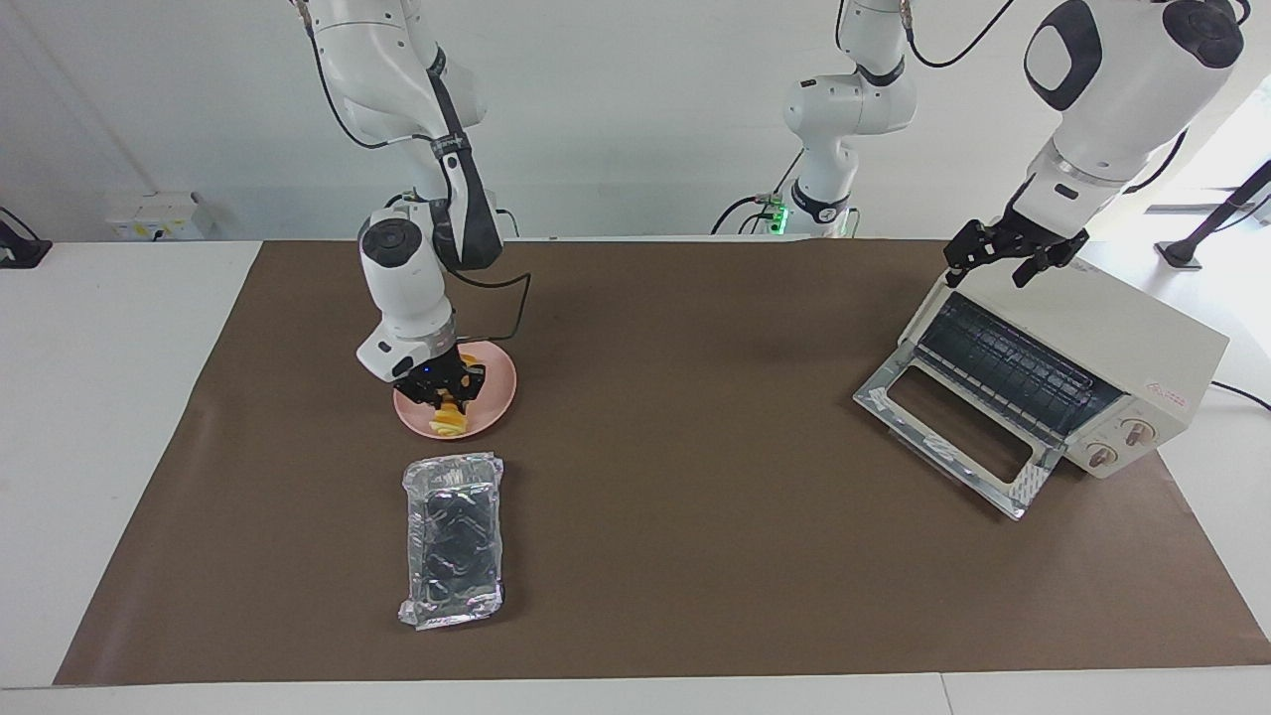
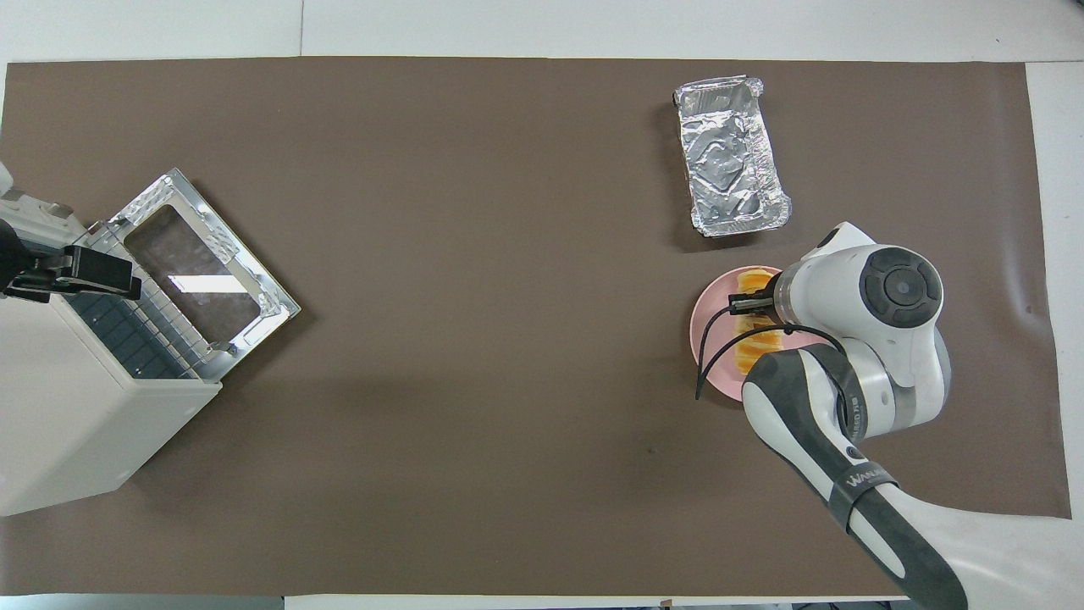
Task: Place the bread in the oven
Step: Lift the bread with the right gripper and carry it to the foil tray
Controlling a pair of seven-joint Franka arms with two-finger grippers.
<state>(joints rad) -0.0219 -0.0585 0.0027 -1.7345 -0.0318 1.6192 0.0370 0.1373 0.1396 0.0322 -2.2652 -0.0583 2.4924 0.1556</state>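
Observation:
The bread (image 1: 448, 426), a short row of yellow-orange slices, lies on a round pink plate (image 1: 498, 383) toward the right arm's end of the table. My right gripper (image 1: 444, 395) is down on the plate with its fingers closed around the bread's middle; in the overhead view (image 2: 749, 302) the wrist hides part of the bread (image 2: 752, 280). The cream-white oven (image 1: 1092, 328) stands at the left arm's end with its glass door (image 1: 953, 437) dropped open. My left gripper (image 1: 985, 276) waits open over the oven's top front edge.
A crinkled silver foil tray (image 1: 454, 541) lies on the brown mat just farther from the robots than the plate. It also shows in the overhead view (image 2: 730, 157). A third arm's base (image 1: 829, 199) stands at the table's robot-side edge.

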